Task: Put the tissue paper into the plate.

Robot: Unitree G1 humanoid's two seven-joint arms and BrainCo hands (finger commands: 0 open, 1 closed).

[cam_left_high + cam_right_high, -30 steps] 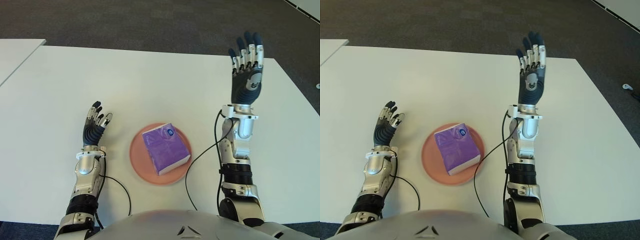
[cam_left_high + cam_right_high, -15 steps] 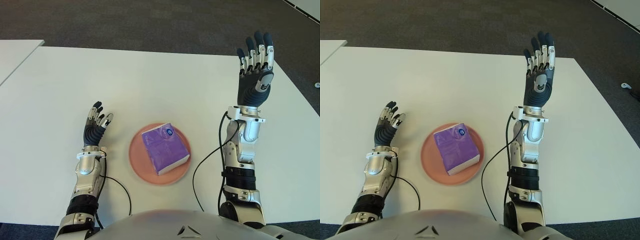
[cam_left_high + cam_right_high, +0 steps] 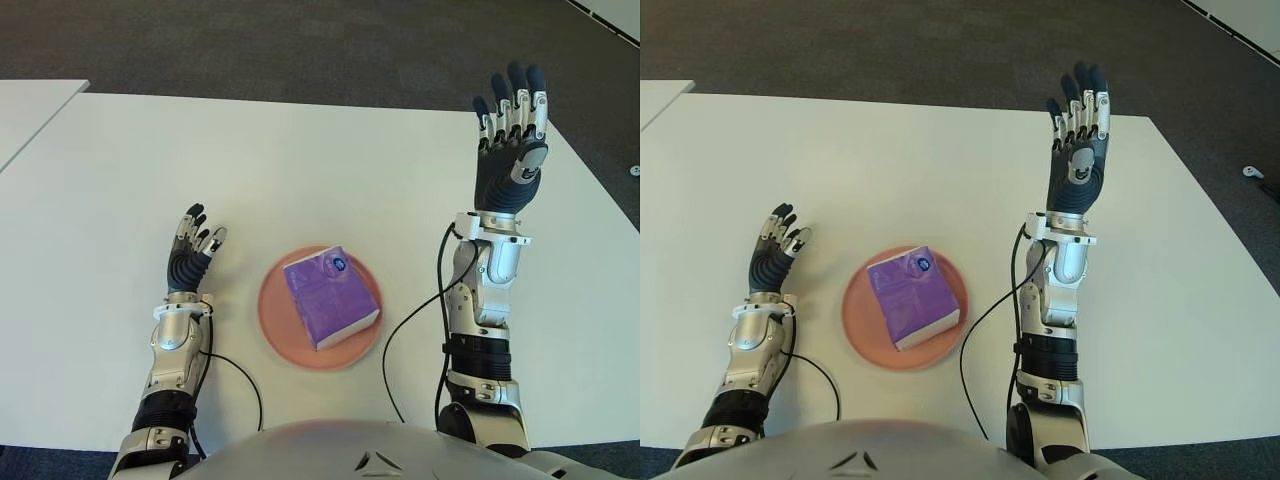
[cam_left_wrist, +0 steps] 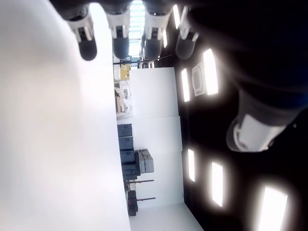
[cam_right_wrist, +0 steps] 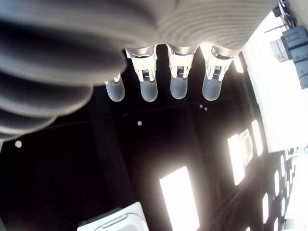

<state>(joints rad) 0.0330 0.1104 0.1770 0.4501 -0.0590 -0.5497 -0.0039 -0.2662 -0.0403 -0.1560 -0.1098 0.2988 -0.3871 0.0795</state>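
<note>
A purple pack of tissue paper [image 3: 330, 299] lies flat inside the round pink plate [image 3: 279, 334], near the table's front edge. My right hand [image 3: 510, 125] is raised high to the right of the plate, fingers straight and spread, holding nothing. My left hand [image 3: 192, 246] shows to the left of the plate, low over the table, fingers relaxed and empty. In the right wrist view the fingertips [image 5: 147, 88] point up at ceiling lights. In the left wrist view the fingertips [image 4: 121, 46] extend beside the white tabletop.
The white table [image 3: 300, 170] stretches wide behind the plate. A second white table's corner [image 3: 30, 110] is at the far left. Dark carpet [image 3: 300, 40] lies beyond the far edge. Black cables [image 3: 405, 310] trail from both forearms near the plate.
My right hand has risen and shifted a little to the right, then held still. The tissue pack, the plate and my left hand have not moved.
</note>
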